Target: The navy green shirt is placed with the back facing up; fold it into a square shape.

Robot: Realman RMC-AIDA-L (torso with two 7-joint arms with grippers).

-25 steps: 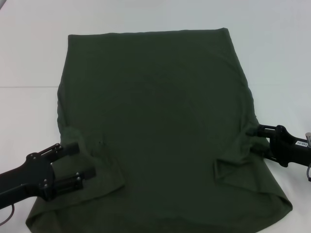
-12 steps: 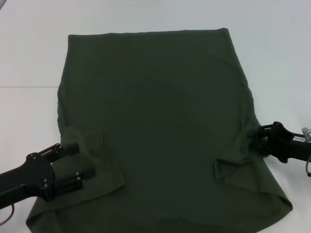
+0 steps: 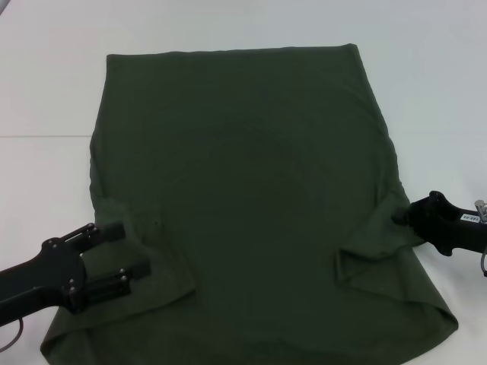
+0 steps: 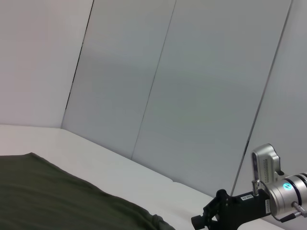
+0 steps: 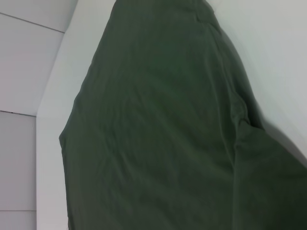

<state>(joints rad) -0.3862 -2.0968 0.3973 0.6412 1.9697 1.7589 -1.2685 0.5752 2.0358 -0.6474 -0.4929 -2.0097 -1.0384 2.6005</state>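
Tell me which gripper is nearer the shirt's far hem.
Right. The right gripper sits at the navy green shirt right edge, farther up; the left gripper lies over its near-left sleeve.

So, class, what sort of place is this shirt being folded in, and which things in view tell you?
Probably a robot lab or test cell, not a home: a bare white table, plain grey wall panels, and only the dark green shirt between the left pincer and right pincer.

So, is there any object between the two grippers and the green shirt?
Nothing visible. The left gripper lies over the navy green shirt at its near left sleeve, and the right gripper touches its right edge.
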